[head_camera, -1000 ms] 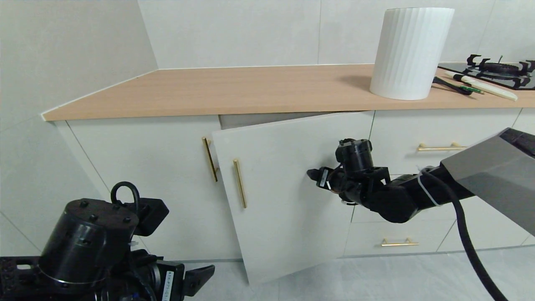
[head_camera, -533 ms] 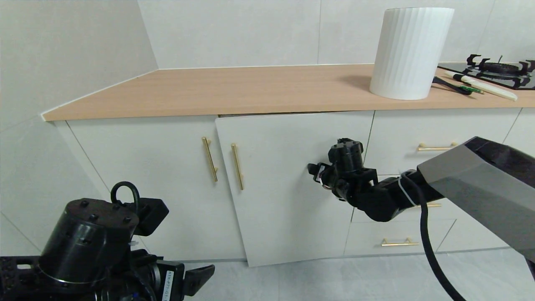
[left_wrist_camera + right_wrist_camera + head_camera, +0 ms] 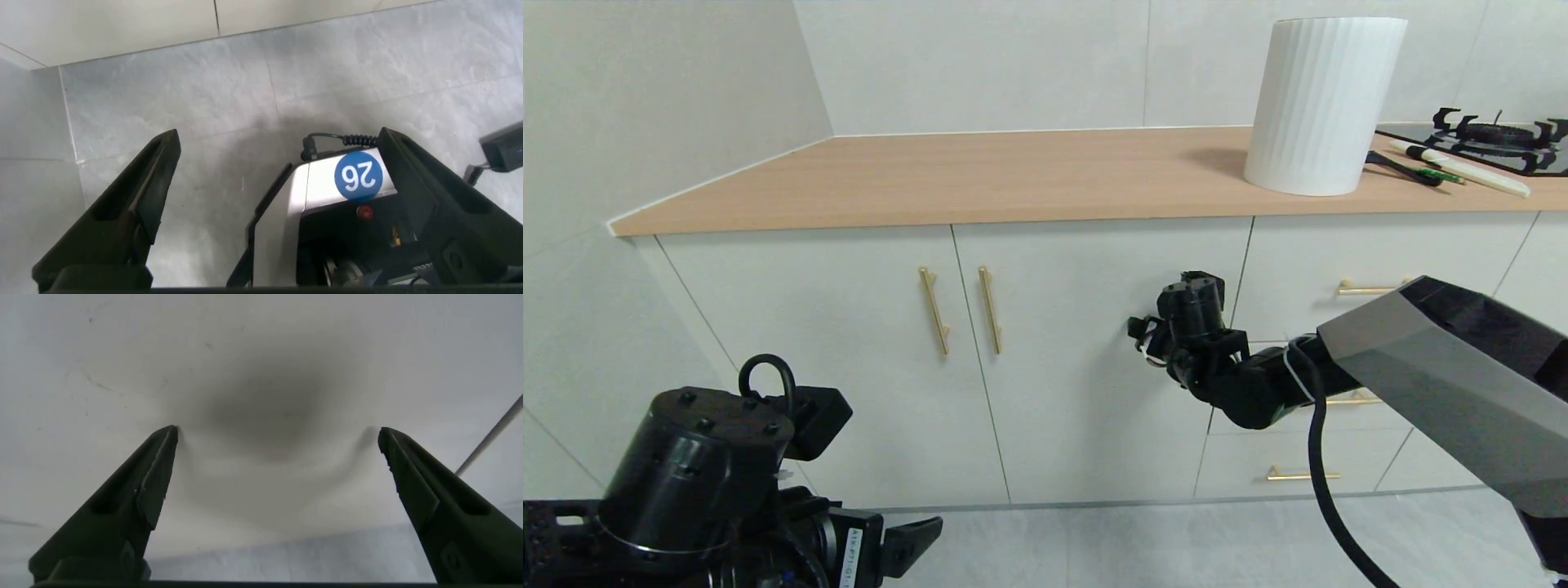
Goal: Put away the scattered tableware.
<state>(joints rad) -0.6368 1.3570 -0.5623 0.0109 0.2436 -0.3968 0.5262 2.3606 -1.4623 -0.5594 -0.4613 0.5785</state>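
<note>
My right gripper (image 3: 1141,339) is open, its fingertips against the white cabinet door (image 3: 1094,359), which stands flush with the neighbouring fronts. In the right wrist view the two fingers (image 3: 143,486) touch the pale door panel (image 3: 270,367) with nothing between them. On the wooden countertop at the far right lie a dark-handled utensil (image 3: 1413,170) and a long white utensil (image 3: 1470,173). My left gripper (image 3: 907,543) hangs low at the near left, open and empty, over the grey floor (image 3: 245,90).
A tall white ribbed container (image 3: 1323,106) stands on the countertop (image 3: 980,175) beside a black stove burner (image 3: 1499,135). Gold handles (image 3: 990,309) mark the two doors; drawers with gold pulls (image 3: 1372,287) lie to the right. A wall closes in the left side.
The cabinet door swung from ajar to fully shut, with my right gripper following it in toward the cabinet. The left arm stayed still.
</note>
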